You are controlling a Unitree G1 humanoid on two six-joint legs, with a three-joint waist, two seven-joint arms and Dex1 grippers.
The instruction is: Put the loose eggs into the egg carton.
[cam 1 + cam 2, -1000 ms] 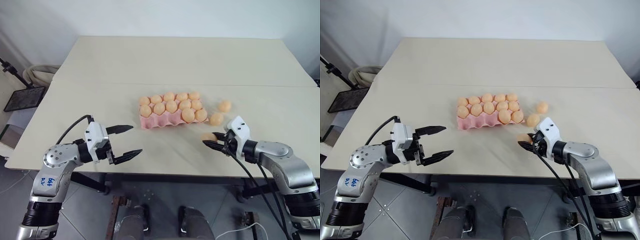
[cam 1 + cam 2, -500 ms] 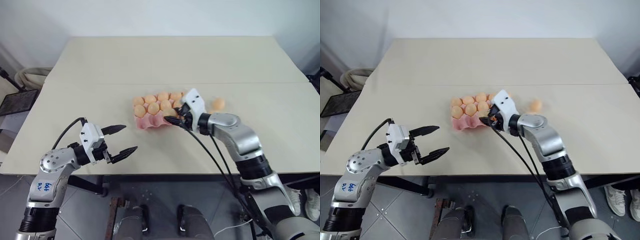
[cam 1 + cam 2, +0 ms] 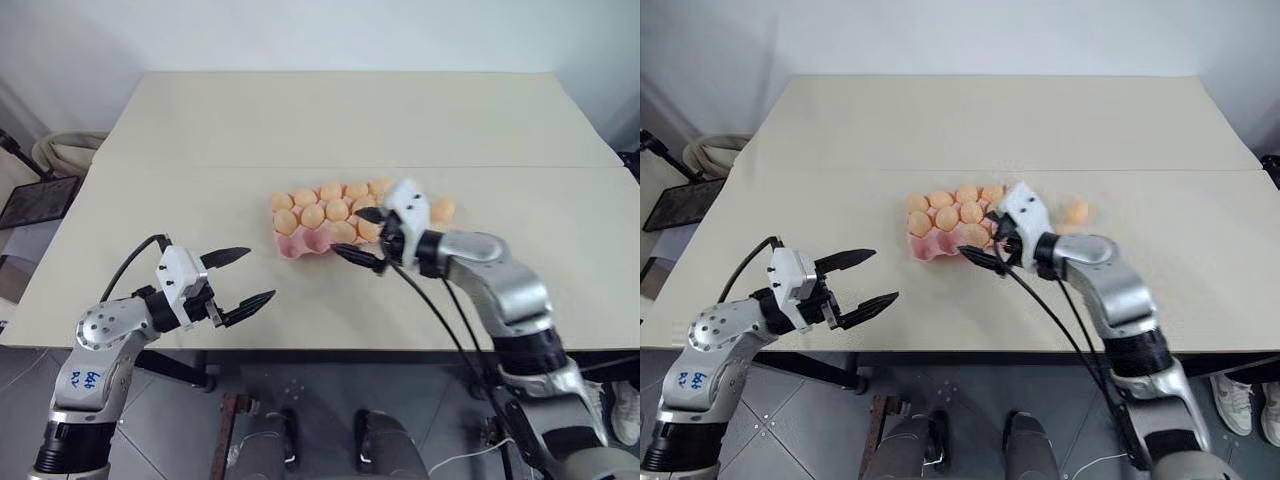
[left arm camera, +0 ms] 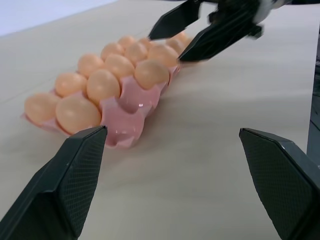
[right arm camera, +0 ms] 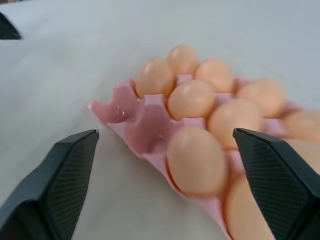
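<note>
Your pink moulded rectangular egg carton sits near the middle of the pale beige surface, nearly full of smooth pale orange-tan eggs. In the right wrist view, the two cups at the near corner of the carton are bare pink.

Your right gripper hangs just above the carton's near edge, its two black fingers spread wide and holding nothing; an egg sits in the cup directly below it. Two loose eggs lie on the surface just beyond the right wrist, a little apart from the carton's right end.

Your left gripper hovers over the near left part of the surface, well apart from the carton, fingers spread and empty, pointing toward the carton.
</note>
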